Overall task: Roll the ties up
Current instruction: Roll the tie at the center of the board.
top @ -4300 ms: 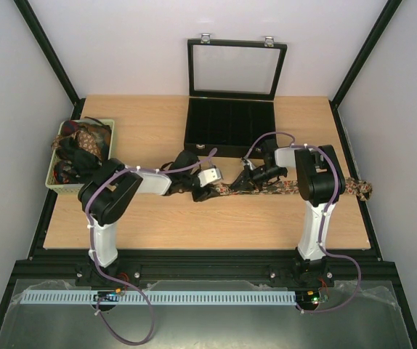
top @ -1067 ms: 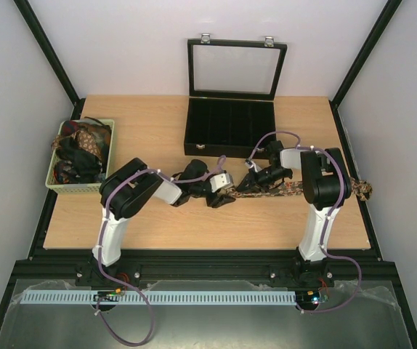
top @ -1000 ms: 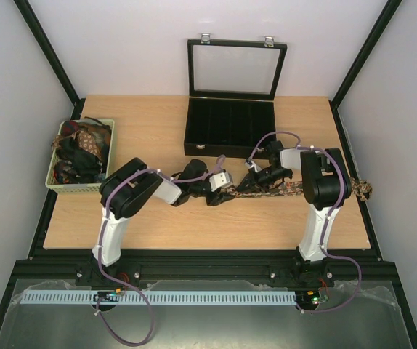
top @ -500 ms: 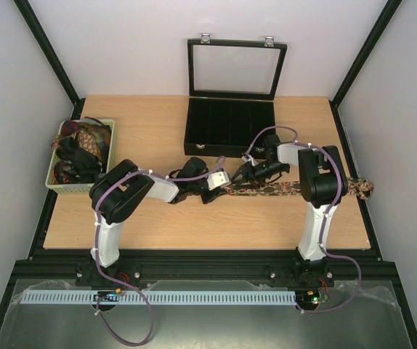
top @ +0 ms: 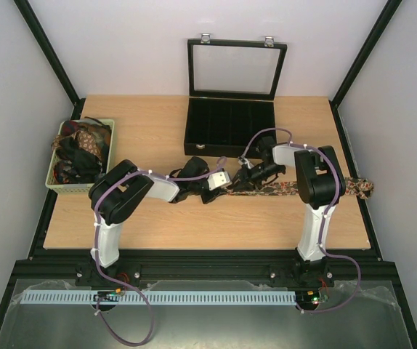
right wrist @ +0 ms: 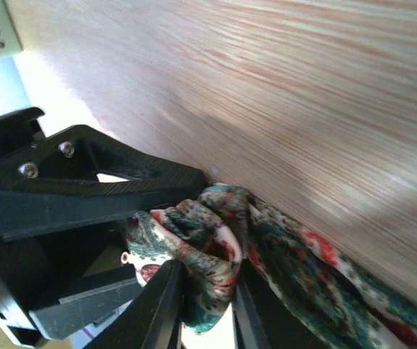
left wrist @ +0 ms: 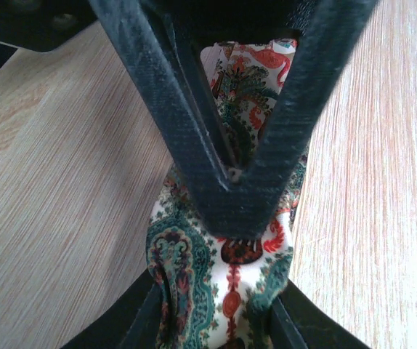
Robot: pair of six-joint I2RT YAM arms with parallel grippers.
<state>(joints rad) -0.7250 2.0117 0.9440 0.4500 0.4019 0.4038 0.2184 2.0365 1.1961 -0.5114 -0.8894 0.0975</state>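
Note:
A long paisley tie [top: 296, 189] in tan, green and red lies across the table's middle right, its far end [top: 361, 187] bunched at the right edge. My left gripper [top: 221, 191] and right gripper [top: 240, 182] meet nose to nose at its left end. In the left wrist view the left gripper [left wrist: 219, 320] is shut on the folded tie [left wrist: 230, 291], with the right gripper's black fingers [left wrist: 230, 196] just ahead. In the right wrist view the right gripper [right wrist: 205, 309] is shut on a bunched fold of the tie [right wrist: 208, 254]. More ties [top: 81, 145] lie heaped in a basket.
A pale green basket [top: 54, 183] stands at the left edge. A black compartmented case [top: 229, 123] with its glass lid [top: 235, 69] raised stands at the back middle. Black frame rails run along the table's sides.
Over the last second both grippers have shifted a little to the left and away from me, staying together on the tie's left end. The tie has drawn slightly leftward.

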